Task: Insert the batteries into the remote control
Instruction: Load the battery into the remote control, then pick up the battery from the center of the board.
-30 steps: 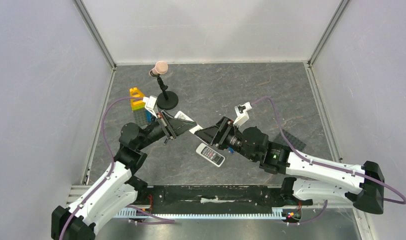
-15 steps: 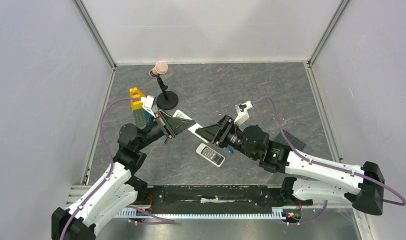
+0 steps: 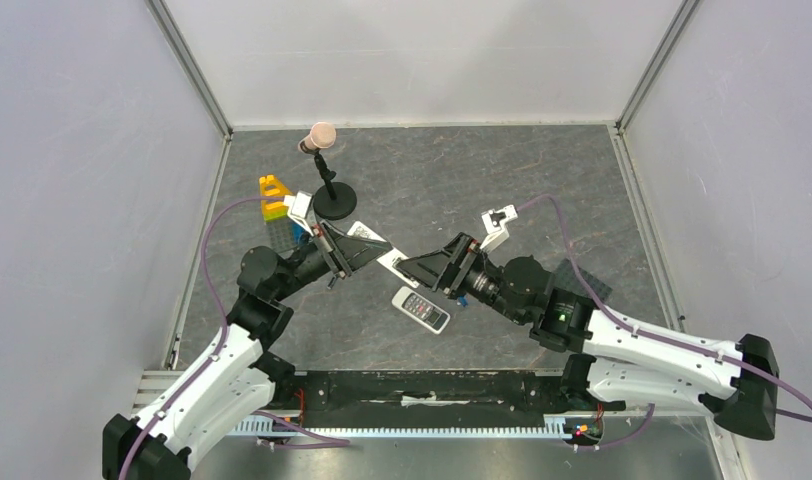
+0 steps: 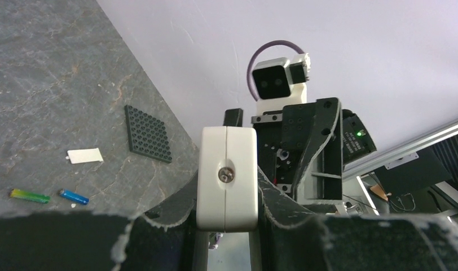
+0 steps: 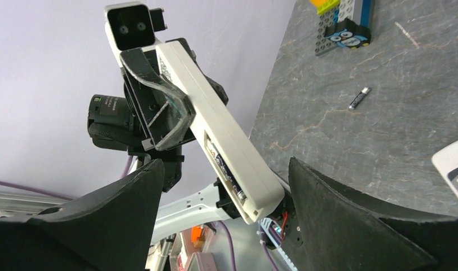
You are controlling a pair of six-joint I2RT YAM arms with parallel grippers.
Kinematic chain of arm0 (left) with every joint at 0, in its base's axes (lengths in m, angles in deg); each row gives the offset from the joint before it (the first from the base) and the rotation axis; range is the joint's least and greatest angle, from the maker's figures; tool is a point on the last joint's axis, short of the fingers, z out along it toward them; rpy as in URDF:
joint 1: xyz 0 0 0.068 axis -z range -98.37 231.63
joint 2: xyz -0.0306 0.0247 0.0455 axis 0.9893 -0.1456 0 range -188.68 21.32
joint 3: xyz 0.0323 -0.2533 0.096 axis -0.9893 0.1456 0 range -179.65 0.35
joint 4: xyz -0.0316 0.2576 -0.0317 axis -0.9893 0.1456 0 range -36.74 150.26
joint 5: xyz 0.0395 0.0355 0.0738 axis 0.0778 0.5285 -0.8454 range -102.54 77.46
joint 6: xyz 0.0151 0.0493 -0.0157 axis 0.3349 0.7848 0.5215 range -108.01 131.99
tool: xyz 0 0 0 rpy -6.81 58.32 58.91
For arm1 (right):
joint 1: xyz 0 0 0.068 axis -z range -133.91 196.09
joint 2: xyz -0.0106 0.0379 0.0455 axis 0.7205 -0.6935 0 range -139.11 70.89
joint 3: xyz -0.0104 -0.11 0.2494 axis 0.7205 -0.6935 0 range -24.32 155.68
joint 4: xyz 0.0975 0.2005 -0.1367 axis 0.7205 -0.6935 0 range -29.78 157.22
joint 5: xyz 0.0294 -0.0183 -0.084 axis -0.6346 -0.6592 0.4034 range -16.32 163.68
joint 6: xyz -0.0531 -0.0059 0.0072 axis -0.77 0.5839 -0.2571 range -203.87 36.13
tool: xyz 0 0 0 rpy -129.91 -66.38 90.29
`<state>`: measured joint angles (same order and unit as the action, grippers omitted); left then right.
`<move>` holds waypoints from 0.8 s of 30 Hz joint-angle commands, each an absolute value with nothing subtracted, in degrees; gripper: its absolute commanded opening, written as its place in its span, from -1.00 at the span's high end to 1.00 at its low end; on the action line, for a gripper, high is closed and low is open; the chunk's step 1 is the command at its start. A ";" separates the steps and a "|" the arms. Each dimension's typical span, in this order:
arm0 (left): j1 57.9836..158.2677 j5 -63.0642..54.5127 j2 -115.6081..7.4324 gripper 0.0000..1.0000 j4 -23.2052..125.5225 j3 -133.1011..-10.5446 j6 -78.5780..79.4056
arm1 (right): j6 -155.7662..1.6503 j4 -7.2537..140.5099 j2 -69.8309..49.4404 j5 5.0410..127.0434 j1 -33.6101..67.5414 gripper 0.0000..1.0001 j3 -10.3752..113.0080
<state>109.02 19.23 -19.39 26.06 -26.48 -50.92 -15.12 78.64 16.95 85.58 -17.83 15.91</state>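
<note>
The left gripper (image 3: 367, 250) is clamped on a long white remote (image 5: 215, 121), its end flanked by the widely spread right gripper (image 5: 225, 164). Lower centre of the top view, the remote control (image 3: 420, 309) is laid face-up on the table (image 3: 462, 180). A green battery (image 4: 29, 196) and a blue battery (image 4: 73, 196) are seen lower left in the left wrist view.

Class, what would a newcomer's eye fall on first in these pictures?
Mid-table, the left gripper holds a white remote in the air, its battery slot uncovered. The right gripper faces it, open, at the remote's free end. Loose on the table lie a green battery and a blue battery, end to end.
</note>
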 commanded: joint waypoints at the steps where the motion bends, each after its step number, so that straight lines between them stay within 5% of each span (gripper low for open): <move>1: 109.14 17.57 -18.13 0.96 29.39 -28.58 -47.59 | -19.48 75.93 20.03 87.71 -16.48 -0.67 15.84; 7: 109.16 9.99 -17.18 0.96 45.28 -31.28 -40.67 | -27.21 58.38 21.54 93.61 -12.61 -0.59 18.95; 14: 109.14 5.26 -17.12 0.96 52.46 -30.71 -37.89 | -39.77 46.37 18.71 96.46 -6.51 -0.15 18.40; 24: 109.14 6.23 -18.28 0.96 52.90 -31.20 -35.80 | -58.12 42.00 1.35 91.09 -5.14 -0.29 20.76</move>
